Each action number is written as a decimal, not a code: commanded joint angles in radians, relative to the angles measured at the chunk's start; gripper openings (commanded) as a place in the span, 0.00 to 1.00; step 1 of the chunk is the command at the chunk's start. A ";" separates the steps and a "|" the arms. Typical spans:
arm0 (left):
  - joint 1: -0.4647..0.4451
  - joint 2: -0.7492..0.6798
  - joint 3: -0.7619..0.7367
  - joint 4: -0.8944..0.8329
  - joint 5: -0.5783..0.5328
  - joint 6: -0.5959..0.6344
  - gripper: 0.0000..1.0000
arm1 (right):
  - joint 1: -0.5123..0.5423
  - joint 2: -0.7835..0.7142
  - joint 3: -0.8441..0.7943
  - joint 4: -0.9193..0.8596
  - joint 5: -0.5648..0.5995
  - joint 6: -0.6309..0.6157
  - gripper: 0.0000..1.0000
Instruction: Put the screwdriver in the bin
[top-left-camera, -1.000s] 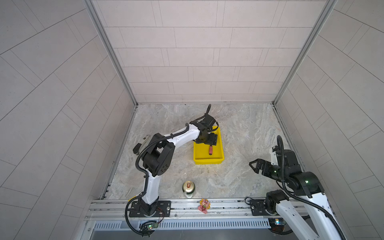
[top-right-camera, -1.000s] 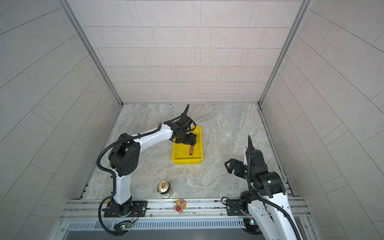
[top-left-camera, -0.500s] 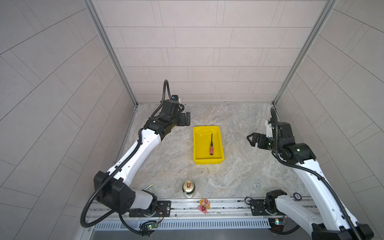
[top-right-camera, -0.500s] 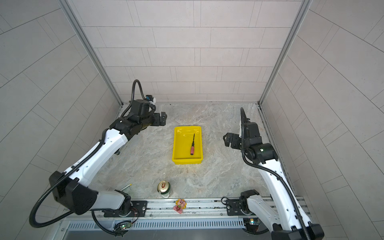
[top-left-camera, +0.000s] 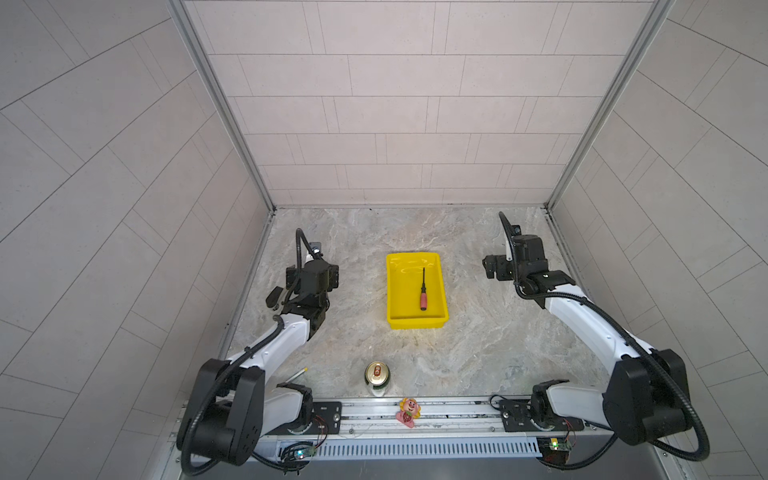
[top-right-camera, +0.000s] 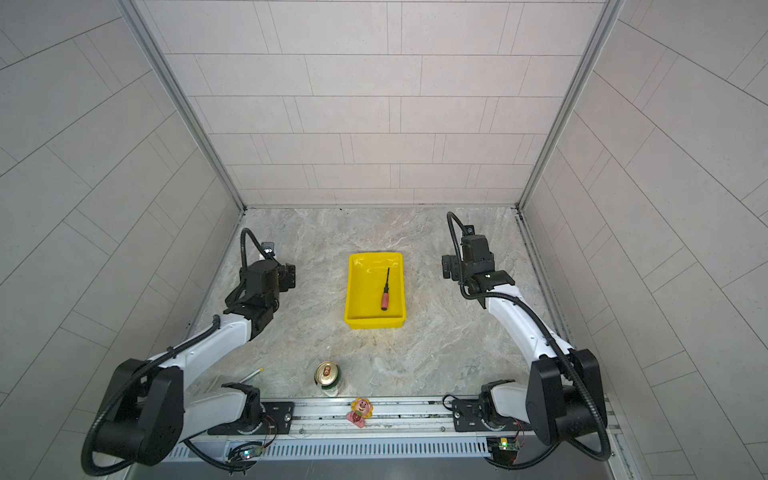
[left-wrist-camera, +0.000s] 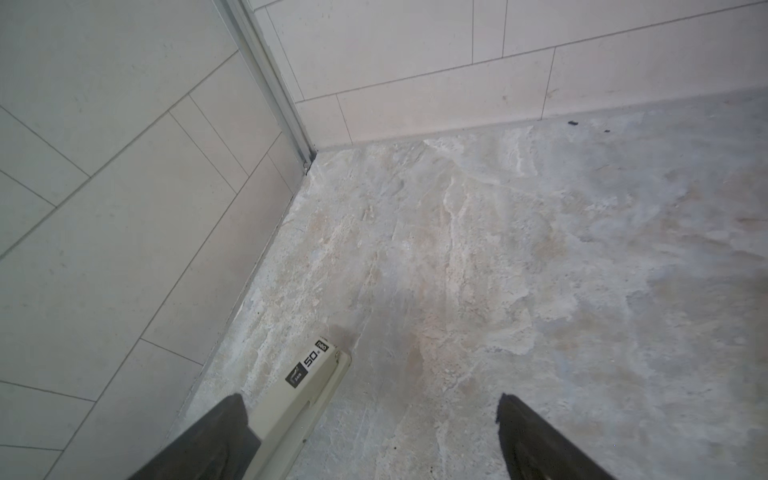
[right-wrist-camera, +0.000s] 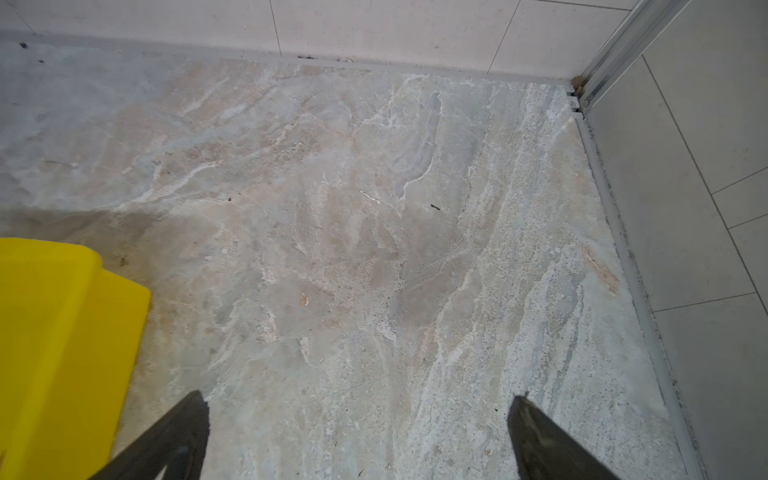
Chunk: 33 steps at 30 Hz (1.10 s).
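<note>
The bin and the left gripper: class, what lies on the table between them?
Nothing: in both top views only bare marbled table separates the left gripper from the bin, which holds the screwdriver.

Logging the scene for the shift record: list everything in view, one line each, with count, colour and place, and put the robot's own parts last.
bin: one, bright yellow, middle of the marble tabletop.
screwdriver: one, pinkish-red handle with black shaft, lying inside the bin, tip toward the back wall.
can: one, gold top, upright near the front edge.
thin stick: one, pale with a yellow tip, on the table by the left arm's base.
small figure: one, pink and yellow, on the front rail.
pale box: one, off-white with a black label, beside a left gripper finger in the left wrist view.
left gripper: one, black, open, empty, left of the bin.
right gripper: one, black, open, empty, right of the bin.
</note>
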 joint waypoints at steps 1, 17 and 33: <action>0.016 0.094 -0.037 0.284 0.042 0.014 1.00 | 0.001 0.016 -0.110 0.298 0.102 -0.082 1.00; 0.133 0.330 -0.062 0.493 0.252 -0.050 1.00 | -0.042 0.190 -0.338 0.749 0.144 -0.123 1.00; 0.159 0.332 -0.058 0.482 0.350 -0.054 1.00 | -0.108 0.234 -0.392 0.874 0.026 -0.089 1.00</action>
